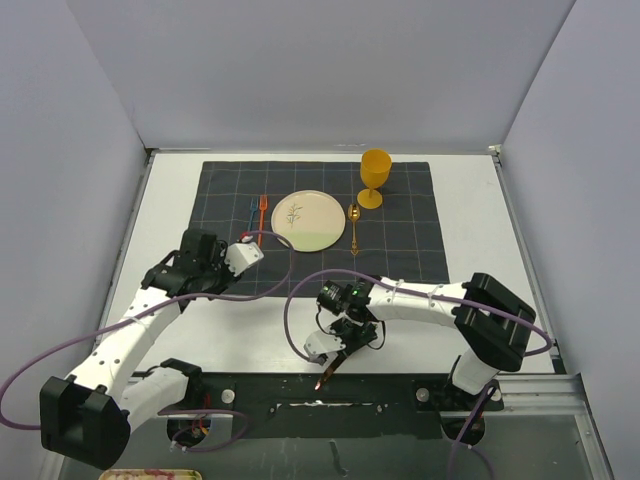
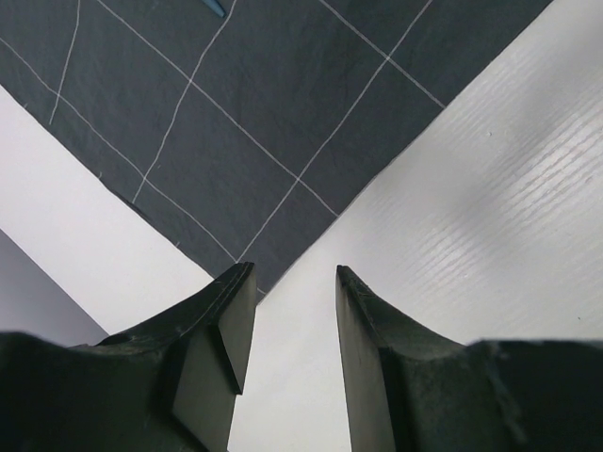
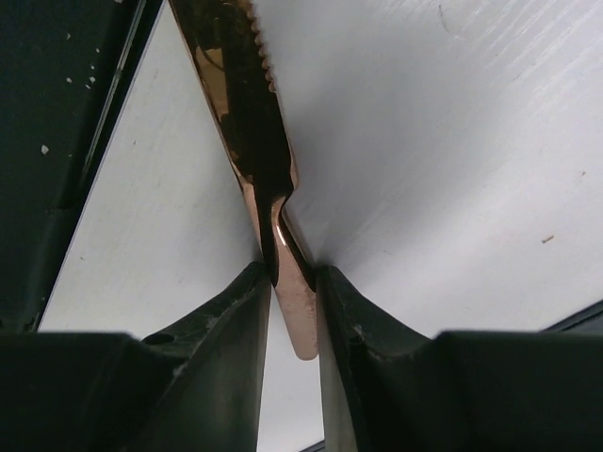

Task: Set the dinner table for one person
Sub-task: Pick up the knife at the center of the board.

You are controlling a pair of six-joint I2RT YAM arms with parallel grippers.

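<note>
knife (image 3: 250, 122) clamped by its handle in right gripper (image 3: 287, 273) over dinner table's (image 1: 470, 220) near edge, blade slanting toward rail (image 1: 240, 383), away from plate (image 1: 307, 221) and spoon (image 1: 353, 222) well ahead; left gripper (image 2: 294, 273) part-open, empty, at cloth (image 2: 283, 104) corner.

Left arm (image 1: 120, 345), white with black joints: upper link runs forward from the near-left corner, wrist bent to the right. Left pincer (image 1: 250, 250) points right and forward; in the wrist view (image 2: 292, 282) its dark jaws stand apart with a clear gap.

Right arm (image 1: 420, 300), same build: forearm stretches left from a black elbow block, wrist turned back toward the near edge. Right pincer (image 1: 338, 362) angled down; wrist view (image 3: 290, 273) shows the jaws clamped on the handle of a copper-coloured serrated metal knife (image 3: 250, 113), blade pointing away from the fingers.
</note>
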